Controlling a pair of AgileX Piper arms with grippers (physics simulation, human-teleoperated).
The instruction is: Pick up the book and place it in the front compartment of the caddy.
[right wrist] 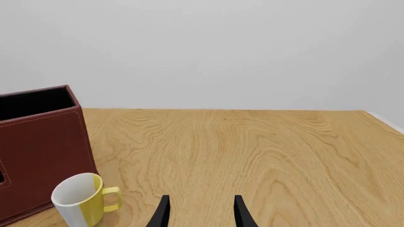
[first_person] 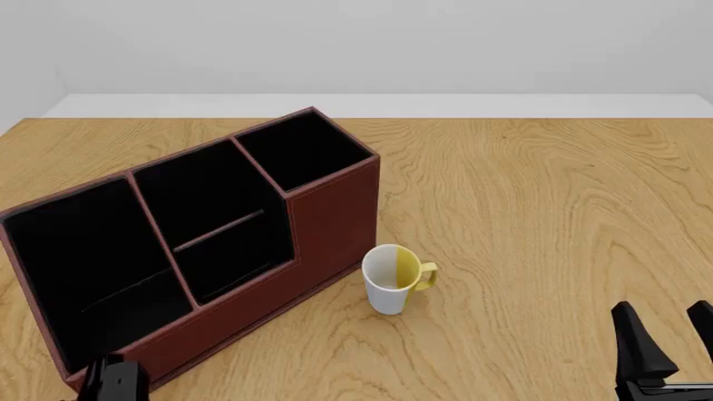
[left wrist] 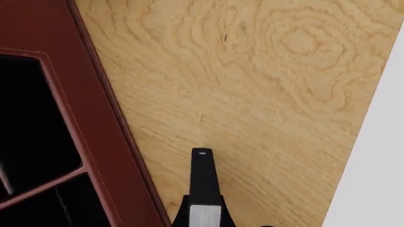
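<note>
The maroon caddy point(first_person: 334, 221) with black compartments stands left of centre in the front view, and its rim point(left wrist: 94, 142) fills one side of the left wrist view. The black book does not show clearly. Inside one caddy compartment there is only a thin pale sliver point(left wrist: 4, 177), and I cannot tell what it is. My left gripper point(left wrist: 202, 155) hovers over bare wood just outside the caddy wall, its fingers together as one black bar with nothing between them. It also shows at the near left edge point(first_person: 112, 380). My right gripper point(first_person: 672, 347) is open near the front right, holding nothing.
A white-and-yellow mug point(first_person: 392, 278) stands upright just right of the caddy's front corner, also seen in the right wrist view point(right wrist: 81, 198). The table edge point(left wrist: 363, 142) runs close beside the left gripper.
</note>
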